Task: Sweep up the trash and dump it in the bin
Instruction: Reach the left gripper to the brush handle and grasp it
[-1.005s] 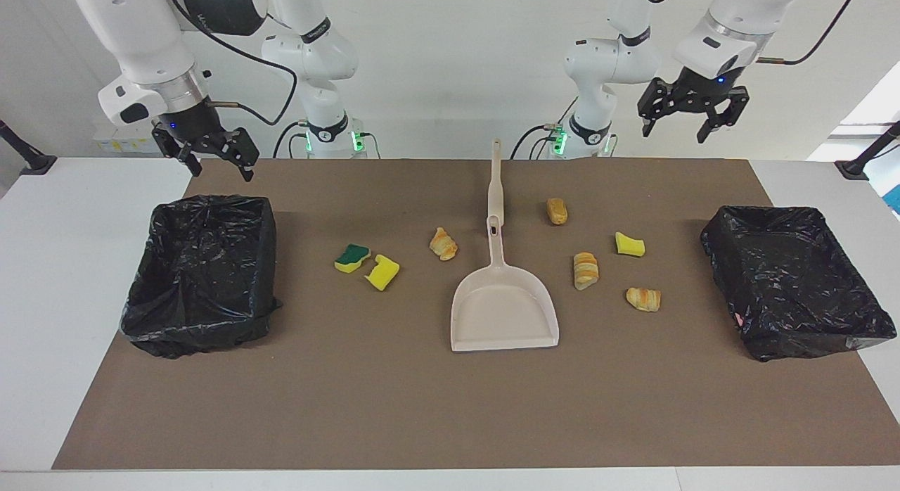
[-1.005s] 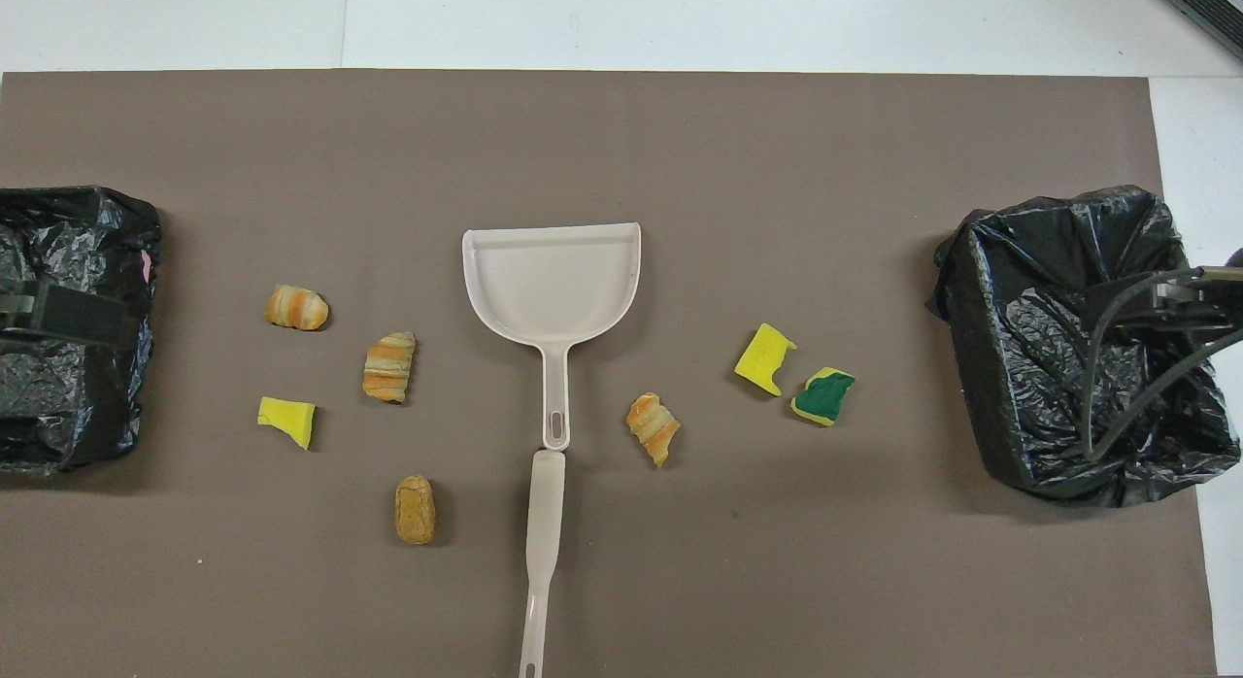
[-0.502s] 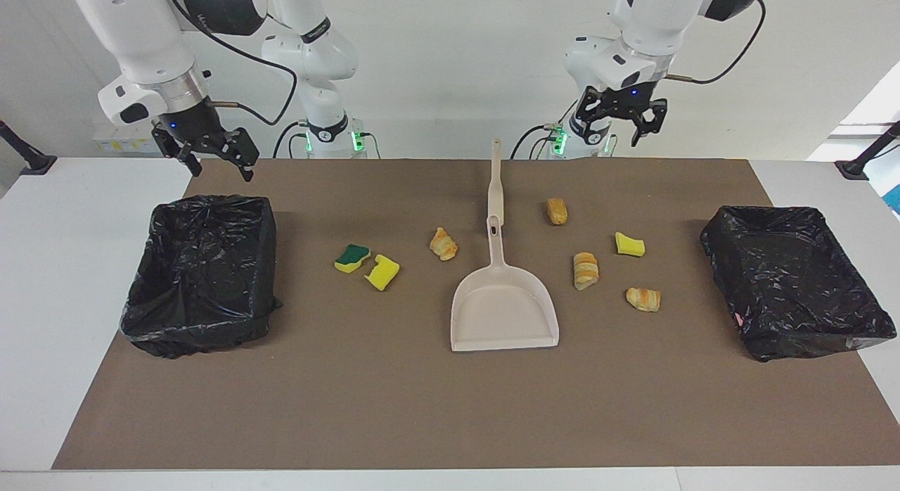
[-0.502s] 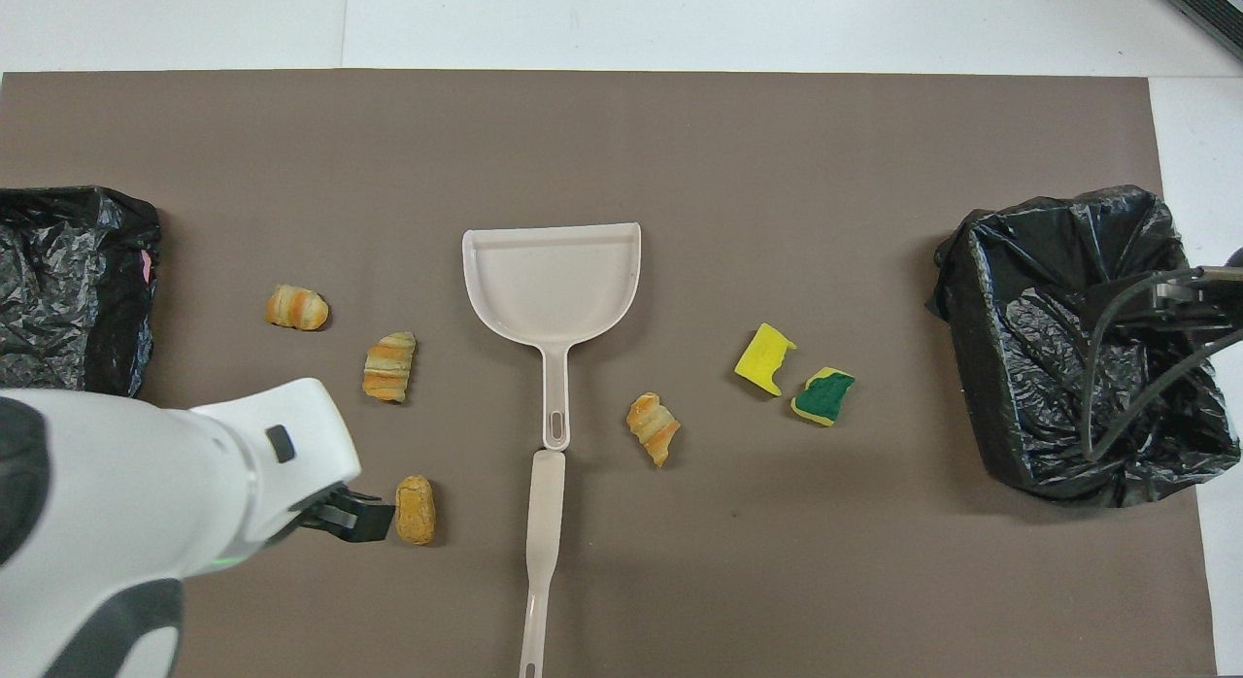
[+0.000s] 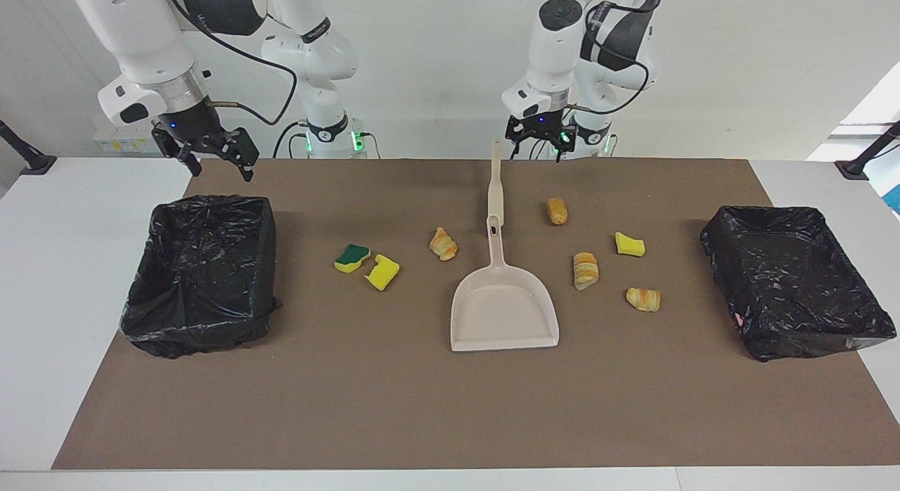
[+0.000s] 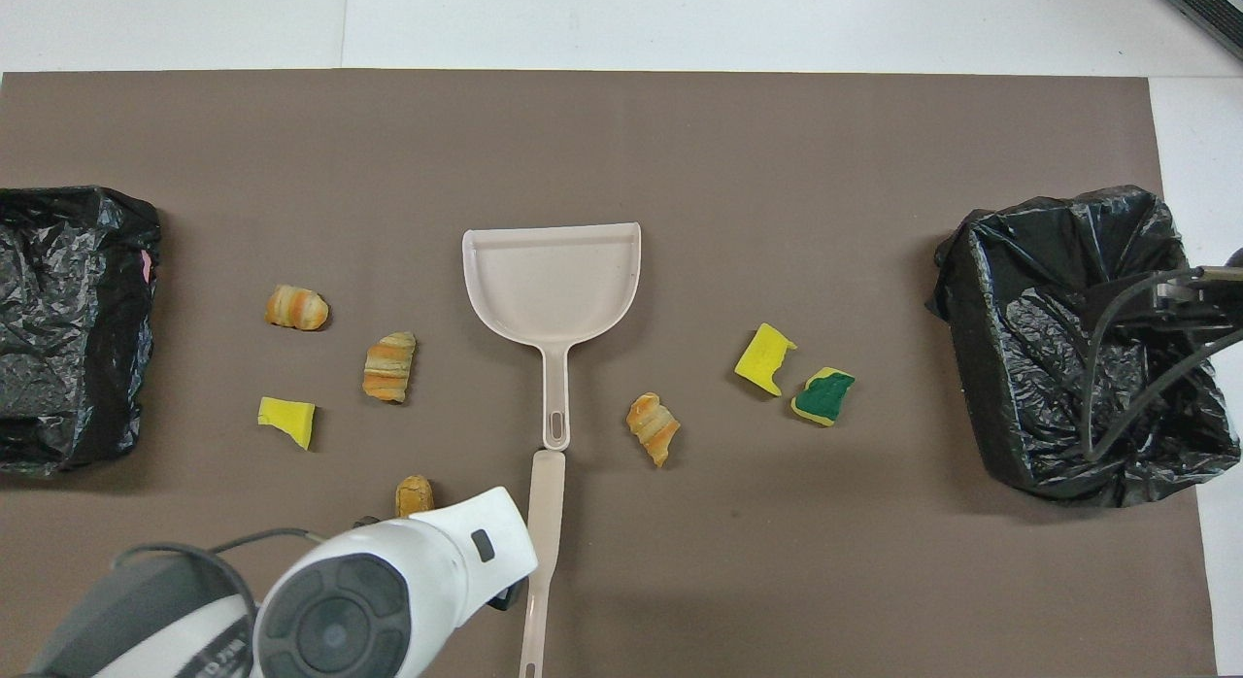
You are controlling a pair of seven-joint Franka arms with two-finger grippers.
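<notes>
The left tool (image 5: 540, 143) hangs above the robots' edge of the brown mat (image 5: 436, 406), just beside the top end of the brush handle (image 5: 495, 178), and its fingers stand open with nothing between them. The right tool (image 5: 214, 153) waits, also open and empty, in the air over the nearer edge of one black bin (image 5: 200, 273). A second bin (image 5: 794, 280) sits at the left arm's end of the tabletop.

The trash is all on the mat, none in a bin. Toward the right arm's end lie a green-topped sponge (image 5: 351, 257), a yellow sponge (image 5: 382, 271) just beside it, and a bread piece (image 5: 443, 243) near the dustpan handle. Toward the left arm's end lie a small bread piece (image 5: 557, 210), a striped one (image 5: 585, 269), another (image 5: 643, 298) and one more sponge chunk (image 5: 630, 244). The dustpan (image 5: 504, 315) lies flat in the middle, and its handle meets the brush head end to end.

What could go wrong: the brush handle is thin and lies flat, so I think the fingers may hit the mat or push the handle sideways and miss the grip. Because the dustpan handle and the brush head touch, a push on the brush could also shift the dustpan. The light sponge bits may roll away from the bristles instead of going in the pan.

Some printed lettering shows on the left arm.
</notes>
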